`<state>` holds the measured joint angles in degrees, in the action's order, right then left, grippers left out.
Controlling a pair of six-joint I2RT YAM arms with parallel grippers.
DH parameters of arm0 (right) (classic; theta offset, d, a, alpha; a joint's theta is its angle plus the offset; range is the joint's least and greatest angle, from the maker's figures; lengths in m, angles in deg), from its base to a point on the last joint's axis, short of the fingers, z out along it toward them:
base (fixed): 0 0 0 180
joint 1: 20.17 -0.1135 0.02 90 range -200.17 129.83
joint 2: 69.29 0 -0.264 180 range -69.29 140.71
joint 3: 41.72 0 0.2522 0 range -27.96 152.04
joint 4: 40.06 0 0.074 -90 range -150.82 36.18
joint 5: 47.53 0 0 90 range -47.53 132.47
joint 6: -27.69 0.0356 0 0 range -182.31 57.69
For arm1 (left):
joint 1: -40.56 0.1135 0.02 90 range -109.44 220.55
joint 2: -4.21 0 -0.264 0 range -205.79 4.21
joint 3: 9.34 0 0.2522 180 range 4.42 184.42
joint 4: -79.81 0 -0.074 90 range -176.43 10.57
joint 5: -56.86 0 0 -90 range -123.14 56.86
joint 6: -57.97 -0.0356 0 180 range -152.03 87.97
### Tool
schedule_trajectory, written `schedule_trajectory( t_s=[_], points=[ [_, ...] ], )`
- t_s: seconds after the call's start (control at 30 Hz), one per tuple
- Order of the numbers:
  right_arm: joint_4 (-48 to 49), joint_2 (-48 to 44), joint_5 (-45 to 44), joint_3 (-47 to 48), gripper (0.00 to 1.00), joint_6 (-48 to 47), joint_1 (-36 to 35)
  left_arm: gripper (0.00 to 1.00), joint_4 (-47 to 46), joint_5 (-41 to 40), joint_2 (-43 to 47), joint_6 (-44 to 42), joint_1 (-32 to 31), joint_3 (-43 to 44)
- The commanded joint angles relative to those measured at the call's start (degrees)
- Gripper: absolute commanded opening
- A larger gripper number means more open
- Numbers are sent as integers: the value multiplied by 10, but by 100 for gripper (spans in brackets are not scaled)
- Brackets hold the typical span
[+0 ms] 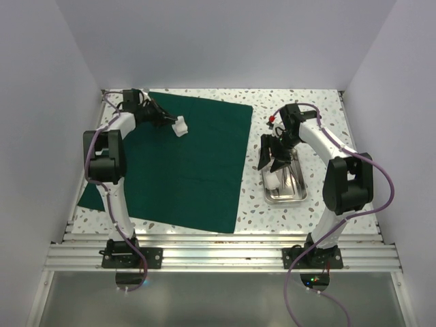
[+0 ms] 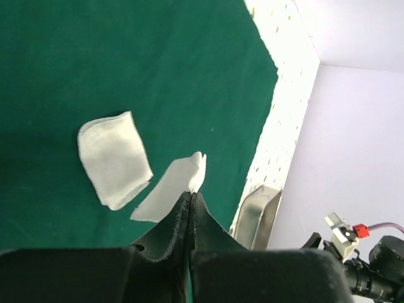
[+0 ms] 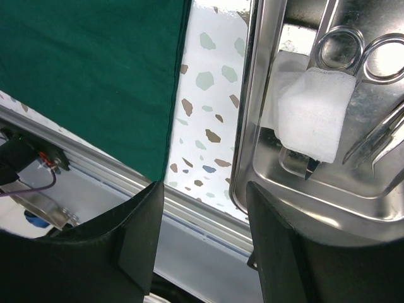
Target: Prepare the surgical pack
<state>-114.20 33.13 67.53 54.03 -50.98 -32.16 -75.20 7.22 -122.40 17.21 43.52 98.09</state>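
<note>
The surgical pack lies in separate parts. Its dark green drape [image 1: 191,167] is spread flat on the table. My left gripper [image 1: 169,122] hovers over the drape's far left part, shut on a corner of a white gauze square [image 2: 170,186]. A second gauze square [image 2: 113,158] lies flat on the drape [image 2: 126,63] beside it. To the right of the drape stands the steel tray [image 1: 298,194]. It holds folded gauze [image 3: 312,113] and metal scissors [image 3: 360,53]. My right gripper [image 3: 203,189] hangs open over the tray's [image 3: 252,126] left rim, with nothing between its fingers.
The speckled tabletop [image 1: 252,204] shows in a strip between drape and tray. An aluminium rail [image 1: 218,248] runs along the near edge. White walls close in the left, far and right sides. The drape's near left corner [image 1: 88,197] hangs toward the table's left edge.
</note>
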Motion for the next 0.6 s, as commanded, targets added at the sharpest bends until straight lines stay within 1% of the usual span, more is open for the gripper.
schedule_trajectory(
  t_s=[0.0,0.3,0.57],
  points=[
    [1,-12,3,-3,59,-1,-3,0,-34,17,38,17,4,-13],
    [-1,-8,2,0,59,1,-6,0,-45,24,18,18,4,-17],
    [-5,-5,-2,3,59,1,-6,0,-42,26,-19,15,8,1]
  ],
)
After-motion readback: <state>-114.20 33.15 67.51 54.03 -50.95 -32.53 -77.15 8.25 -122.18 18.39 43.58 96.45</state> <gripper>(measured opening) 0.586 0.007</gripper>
